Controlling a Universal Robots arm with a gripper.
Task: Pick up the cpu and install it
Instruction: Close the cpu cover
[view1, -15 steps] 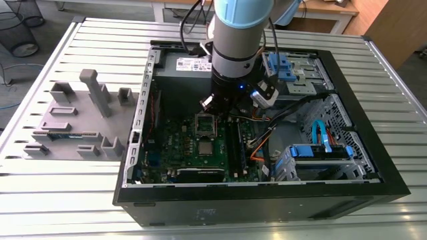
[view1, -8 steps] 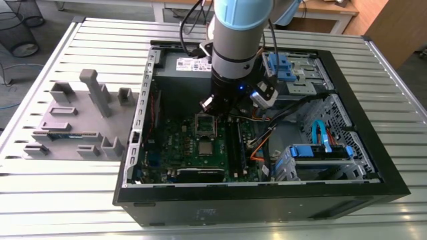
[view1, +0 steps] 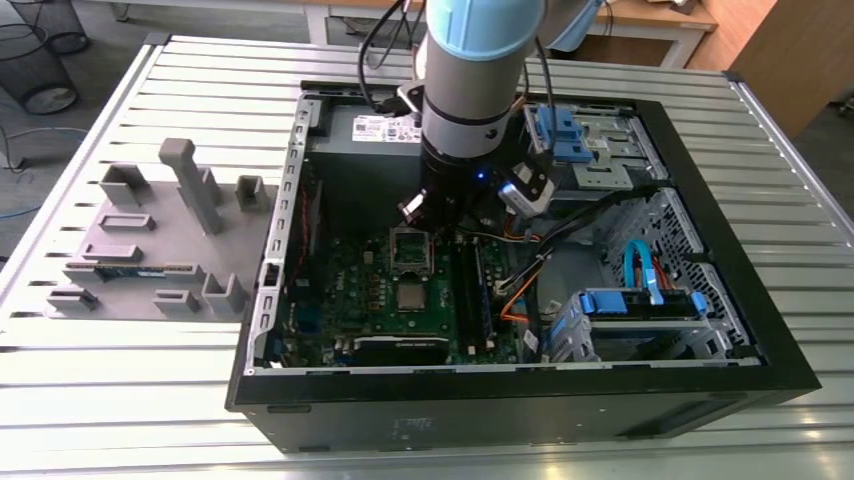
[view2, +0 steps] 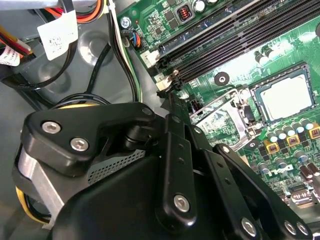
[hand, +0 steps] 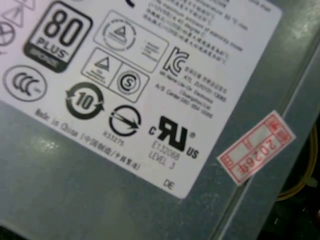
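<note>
Second wrist view, cpu (view2: 285, 97) in socket (view2: 255, 97), nr tool (view2: 169, 90), not touching

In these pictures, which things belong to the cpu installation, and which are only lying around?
Belong to the job:
small silver-grey square cpu
green motherboard
black end effector

Only lying around:
grey plastic holder block
blue plastic drive brackets
grey metal power supply box

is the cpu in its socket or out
In, as far as it shows: in the second wrist view the silver cpu lies flat inside the dark square socket on the green motherboard.
</note>
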